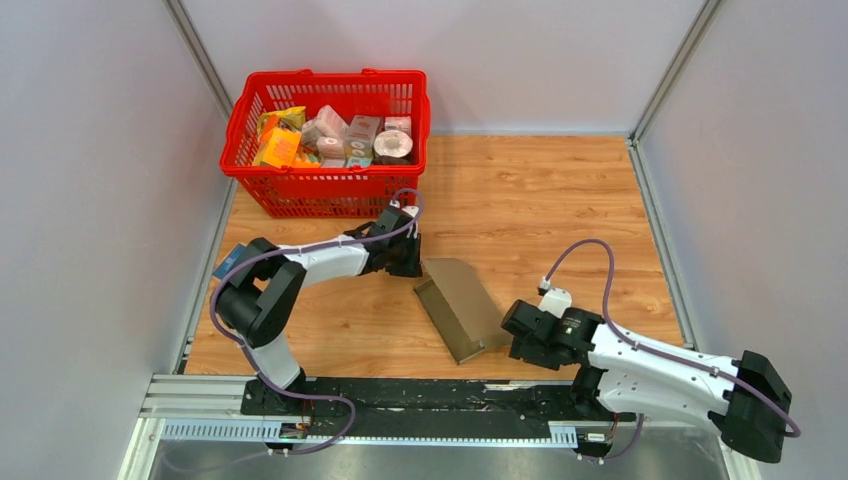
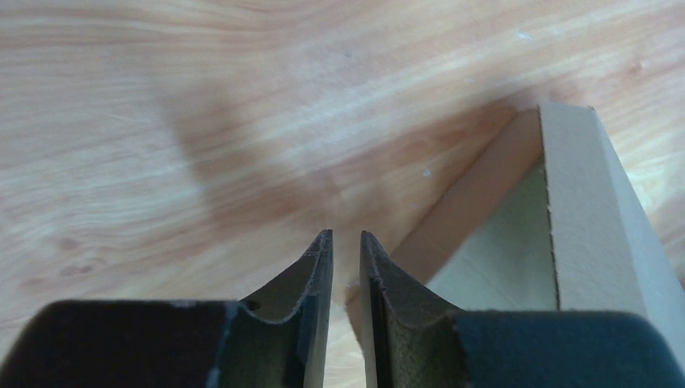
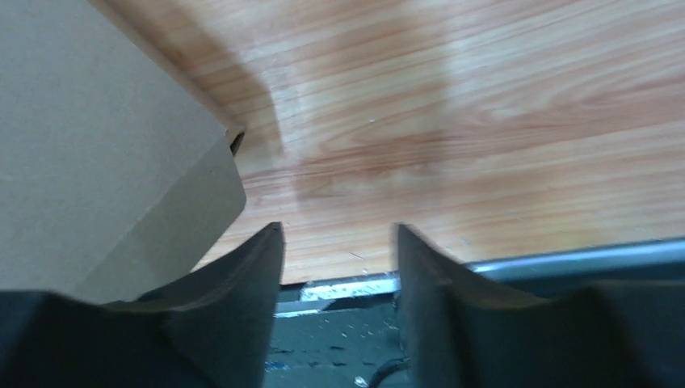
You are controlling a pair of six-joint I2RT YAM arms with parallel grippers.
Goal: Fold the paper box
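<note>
The paper box (image 1: 460, 305), plain brown cardboard, lies partly folded in the middle of the table with one side panel raised. My left gripper (image 1: 408, 256) is at its far left corner. In the left wrist view the fingers (image 2: 346, 234) are closed to a narrow slit, and a corner of the box (image 2: 582, 218) reaches into that slit. My right gripper (image 1: 520, 335) is at the box's near right edge. In the right wrist view it (image 3: 339, 230) is open and empty, with the box (image 3: 97, 145) just left of its left finger.
A red basket (image 1: 325, 192) full of groceries stands at the back left, just beyond the left arm. Grey walls close in both sides. A metal rail (image 1: 400, 400) runs along the near table edge, and it also shows in the right wrist view (image 3: 565, 259).
</note>
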